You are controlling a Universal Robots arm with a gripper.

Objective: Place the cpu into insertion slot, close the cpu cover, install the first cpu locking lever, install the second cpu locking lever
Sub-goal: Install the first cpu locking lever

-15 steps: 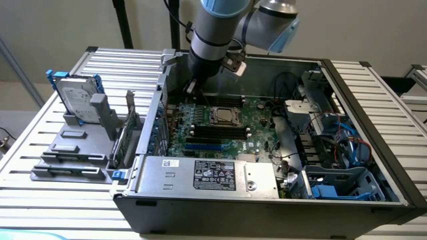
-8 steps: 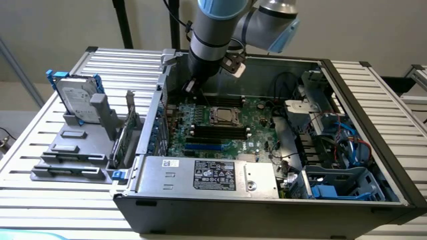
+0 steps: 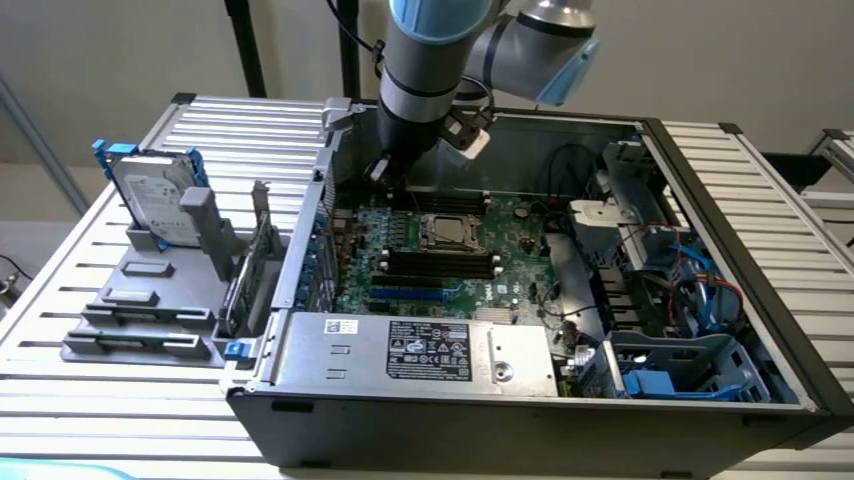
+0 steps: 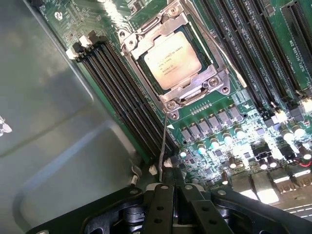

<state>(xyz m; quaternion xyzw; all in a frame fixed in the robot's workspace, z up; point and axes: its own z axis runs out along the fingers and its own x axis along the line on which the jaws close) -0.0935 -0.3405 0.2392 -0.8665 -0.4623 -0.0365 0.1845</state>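
Finding the cpu (image 4: 171, 59) seated in the insertion slot (image 4: 143, 62) under the closed cpu cover (image 4: 194, 91), and the gripper (image 4: 173, 187) with jaws clenched beside the locking lever (image 4: 163, 141), I judge lever latching in hand, needing a downward push.

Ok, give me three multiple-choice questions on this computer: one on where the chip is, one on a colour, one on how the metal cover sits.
1. Where is the chip?
A. in the socket
B. on the floor
C. in a person's hand

2. What colour is the circuit board?
A. red
B. green
C. white

3. How does the metal cover sit?
A. lying down around the chip
B. standing upright
C. taken off and laid aside

Answers:
1 A, the chip sits inside the socket on the board.
2 B, the board is green all around the socket.
3 A, the frame lies flat over the chip's edges and the chip shows through its window.
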